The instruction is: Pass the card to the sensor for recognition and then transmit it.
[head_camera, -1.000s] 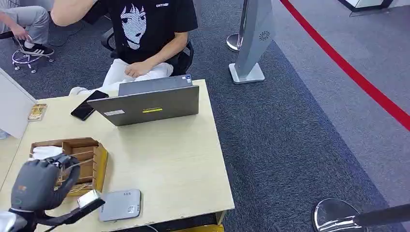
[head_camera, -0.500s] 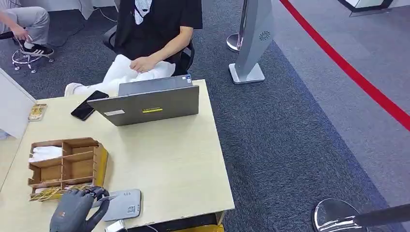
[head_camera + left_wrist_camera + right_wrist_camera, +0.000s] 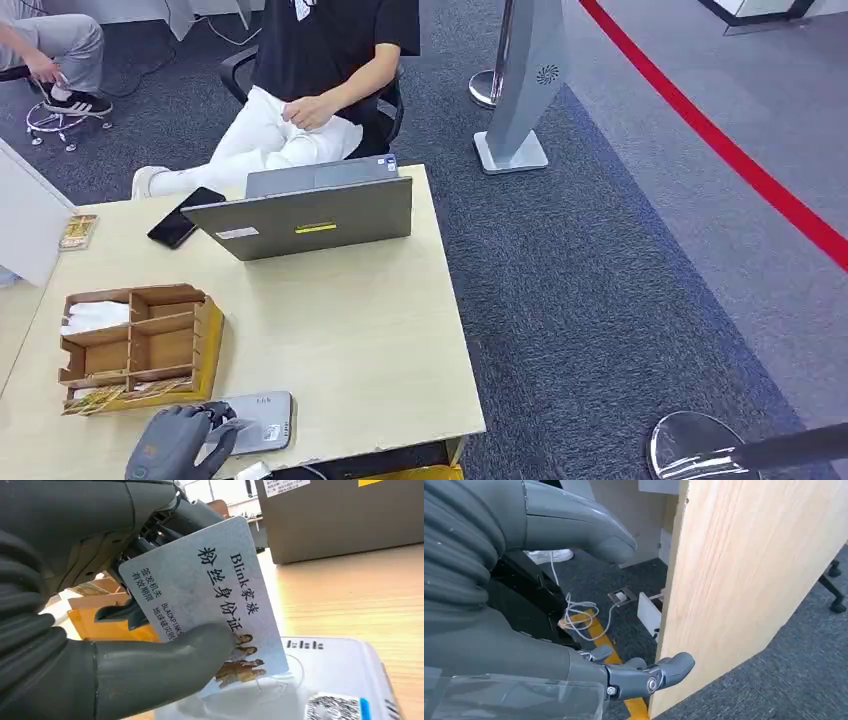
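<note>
While the left hand [image 3: 172,447] hovers at the near left edge of the table [image 3: 370,330], it pinches the card [image 3: 210,605] between the thumb [image 3: 165,672] on the printed face and the darker fingers [image 3: 150,535] behind it. The card's lower corner hangs just over the sensor [image 3: 262,420], close to touching or touching its top; I cannot tell which. The sensor is a flat grey box with a QR sticker, lying just right of the hand and near the wooden organiser [image 3: 140,345]. The card's long axis tilts steeply, from the fingers down toward the sensor's face, so the coming move is, I judge, a small lowering or flattening of the card. The card is pale blue-white and glossy, with black Chinese characters, the word "Blink" and a small group picture at its lower end. The right hand [image 3: 574,630] hangs below the table edge, far from the card, fingers loosely apart and holding nothing. Beyond the laptop [image 3: 310,215] a person sits at the far side.
</note>
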